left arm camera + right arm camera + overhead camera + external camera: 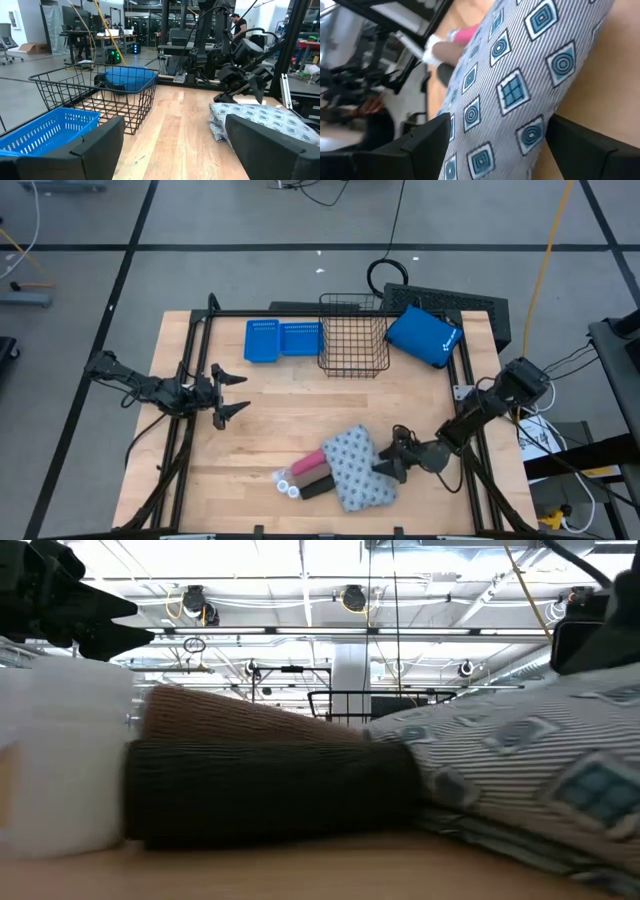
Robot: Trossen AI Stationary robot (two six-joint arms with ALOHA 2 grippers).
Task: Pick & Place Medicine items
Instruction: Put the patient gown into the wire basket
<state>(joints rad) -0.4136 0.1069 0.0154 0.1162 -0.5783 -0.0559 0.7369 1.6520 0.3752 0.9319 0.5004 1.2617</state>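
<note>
The grey-white patterned soft pack (355,468) lies flat near the table's near edge. On its left lie the pink block (311,466), the brown block, the dark block (318,486) and two small white bottles (286,481). My right gripper (385,467) is low at the pack's right end and open, with a finger on either side of the pack (520,85). My left gripper (228,395) hangs open over the table's left part, away from the items. In the low view a bottle (60,750), the brown and dark blocks (270,785) and the pack (530,770) fill the foreground. My right gripper comes at the pack's right end (540,125) level from the table's right side, with its fingers (427,137) spread on either side of it. Whether the fingers touch the pack I cannot tell. The pack lies flat on the table.
At the far edge stand a black wire basket (355,335), two blue perforated trays (282,340) to its left and a bright blue pouch (423,335) to its right. A black frame (190,380) rims the table. Bare wood lies in the middle.
</note>
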